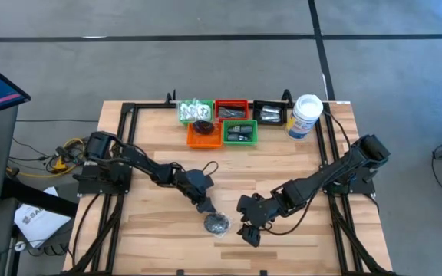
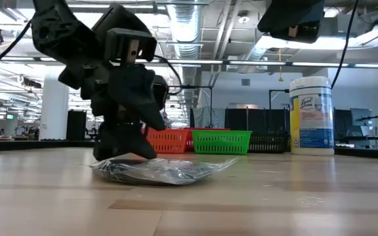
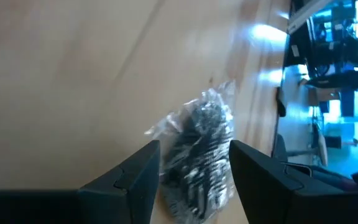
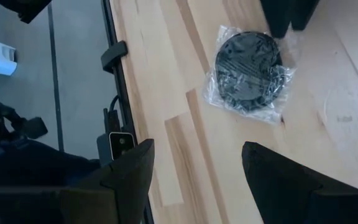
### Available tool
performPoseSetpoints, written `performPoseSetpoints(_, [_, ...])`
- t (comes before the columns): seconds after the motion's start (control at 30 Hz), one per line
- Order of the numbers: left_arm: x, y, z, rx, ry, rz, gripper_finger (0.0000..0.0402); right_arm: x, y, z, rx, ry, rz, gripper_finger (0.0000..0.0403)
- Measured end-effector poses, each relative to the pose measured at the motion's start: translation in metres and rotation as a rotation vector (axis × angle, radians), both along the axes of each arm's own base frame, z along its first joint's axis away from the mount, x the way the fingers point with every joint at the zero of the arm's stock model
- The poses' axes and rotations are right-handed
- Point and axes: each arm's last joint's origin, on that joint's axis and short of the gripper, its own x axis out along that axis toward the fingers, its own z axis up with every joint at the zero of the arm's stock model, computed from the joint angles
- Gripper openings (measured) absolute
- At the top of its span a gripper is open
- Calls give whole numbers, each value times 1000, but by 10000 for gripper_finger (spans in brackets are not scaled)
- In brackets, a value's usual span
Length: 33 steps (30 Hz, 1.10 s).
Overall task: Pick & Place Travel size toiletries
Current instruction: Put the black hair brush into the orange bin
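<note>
A clear packet with a black round piece (image 1: 216, 224) lies flat on the wooden table near its front middle; it also shows in the low view (image 2: 159, 170) and the right wrist view (image 4: 248, 73). My left gripper (image 3: 194, 146) is open and low over the packet (image 3: 197, 155), slanting down from the table's left. One finger (image 3: 148, 168) stands on each side of the packet's near end. My right gripper (image 4: 197, 162) hovers open above bare wood just right of the packet (image 1: 250, 230), holding nothing. My left gripper straddles the packet's end (image 3: 185, 180), coming slanting down from the table's left. The packet lies flat on the table between the open fingers. I cannot tell whether the fingers touch its plastic.
Small trays stand at the far edge: green (image 1: 194, 111), red (image 1: 231, 110), black (image 1: 268, 113), orange (image 1: 203, 134) and another green (image 1: 240, 133), some with items inside. A tall white canister (image 1: 305, 115) stands at the far right. Black frame rails (image 1: 328, 153) border the table.
</note>
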Motion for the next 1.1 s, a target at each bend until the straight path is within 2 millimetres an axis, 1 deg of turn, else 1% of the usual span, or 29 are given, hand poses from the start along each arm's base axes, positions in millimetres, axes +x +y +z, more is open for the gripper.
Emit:
performPoseSetpoints(0.1, [7,-5,0,10,-15,-29,186,-1,1,0,3,0,2,235])
performPoseSetpoints(0.23, [13,-9,7,37,-60,-72,186,-1,2,0,4,1,3,235])
performPoseSetpoints(0.5, [12,-9,9,47,-61,-62,186,-1,2,0,3,1,-6,235])
performPoseSetpoints(0.7, [9,-9,10,16,-13,-43,186,1,-2,0,-37,-17,-65,234])
performPoseSetpoints(0.83, [5,-14,9,-11,19,-78,186,5,-9,-1,-42,-17,-85,219])
performPoseSetpoints(0.97, [0,-27,11,-39,34,-136,186,6,-13,-1,-47,-16,-94,196])
performPoseSetpoints(1.03, [-3,-34,18,-35,16,-153,186,7,-15,-1,-48,-15,-99,183])
performPoseSetpoints(1.1, [-5,-42,29,-23,-30,-156,186,8,-16,-1,-50,-16,-98,171])
